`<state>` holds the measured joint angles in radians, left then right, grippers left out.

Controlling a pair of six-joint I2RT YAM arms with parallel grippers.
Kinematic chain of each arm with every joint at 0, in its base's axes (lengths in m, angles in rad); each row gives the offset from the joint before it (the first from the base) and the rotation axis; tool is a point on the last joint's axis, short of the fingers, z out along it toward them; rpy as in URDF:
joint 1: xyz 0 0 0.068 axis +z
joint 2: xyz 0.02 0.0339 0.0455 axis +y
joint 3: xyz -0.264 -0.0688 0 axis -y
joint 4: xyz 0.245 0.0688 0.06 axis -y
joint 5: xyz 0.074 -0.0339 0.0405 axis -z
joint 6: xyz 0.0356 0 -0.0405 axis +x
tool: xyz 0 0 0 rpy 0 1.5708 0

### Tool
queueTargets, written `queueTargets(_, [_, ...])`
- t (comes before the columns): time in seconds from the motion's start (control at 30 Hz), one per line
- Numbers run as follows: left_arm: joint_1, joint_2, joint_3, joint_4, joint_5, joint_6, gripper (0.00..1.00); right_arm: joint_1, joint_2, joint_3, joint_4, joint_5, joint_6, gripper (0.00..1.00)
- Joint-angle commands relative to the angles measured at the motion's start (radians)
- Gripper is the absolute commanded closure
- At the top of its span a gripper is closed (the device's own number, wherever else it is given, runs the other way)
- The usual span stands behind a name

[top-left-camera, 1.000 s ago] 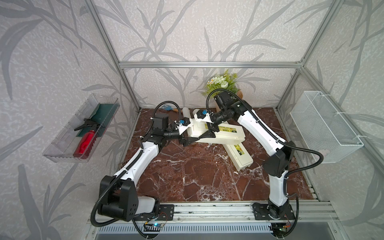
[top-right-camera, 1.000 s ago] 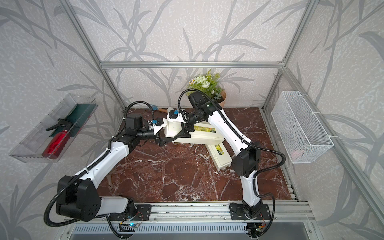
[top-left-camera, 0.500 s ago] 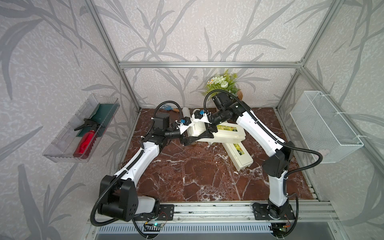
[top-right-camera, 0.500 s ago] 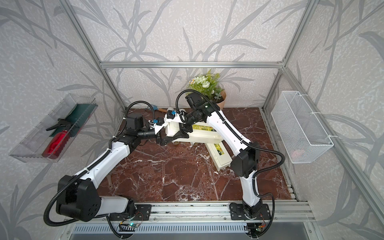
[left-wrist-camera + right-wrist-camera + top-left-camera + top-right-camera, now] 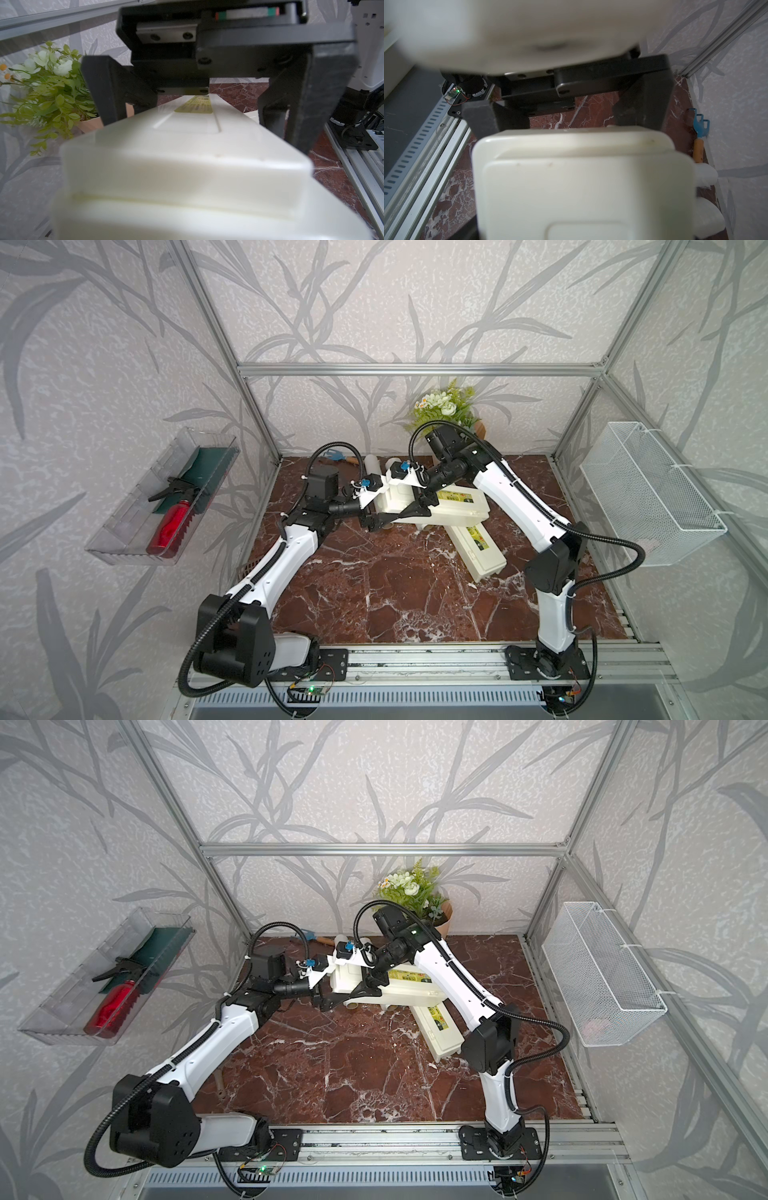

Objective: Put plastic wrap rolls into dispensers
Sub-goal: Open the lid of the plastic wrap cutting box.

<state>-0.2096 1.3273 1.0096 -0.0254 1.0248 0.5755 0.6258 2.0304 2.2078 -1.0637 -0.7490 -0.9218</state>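
Note:
A cream dispenser [image 5: 453, 506] is held up above the back of the floor, its right end over a second dispenser [image 5: 478, 547]. My left gripper [image 5: 383, 519] comes in level from the left. Its fingers [image 5: 479, 116] press both sides of the upper box's left end. Just to the right, my right gripper [image 5: 420, 505] reaches down over the same box, with its fingers [image 5: 112, 93] against the sides. Two white plastic wrap rolls [image 5: 343, 940] lie behind that end, and their rounded ends [image 5: 705, 173] show beside the box. The lids of both boxes are closed.
A potted flower plant [image 5: 444, 410] stands at the back. A small blue-headed tool [image 5: 334, 455] lies by the back wall. A white wire basket [image 5: 648, 493] hangs on the right wall. A clear tray [image 5: 124, 547] with a red bottle hangs on the left wall.
My right gripper has shifted a little left along the upper dispenser and its jaws have narrowed onto the box. The left arm and both boxes have stayed put.

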Motion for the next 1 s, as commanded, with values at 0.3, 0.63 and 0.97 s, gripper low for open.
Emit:
queueTargets(0.3, [0.020,-0.067,-0.019,-0.073,-0.038,0.136,1.00,-0.085,0.010,0.102,-0.082,-0.201,0.049,0.58])
queueTargets(0.63, [0.087,-0.042,-0.085,-0.006,-0.042,0.039,1.00,-0.096,-0.013,0.172,-0.059,-0.175,0.046,0.73])
queueTargets(0.97, [0.086,-0.077,-0.158,0.150,-0.031,-0.058,1.00,-0.121,0.004,0.105,0.183,0.004,0.217,0.79])
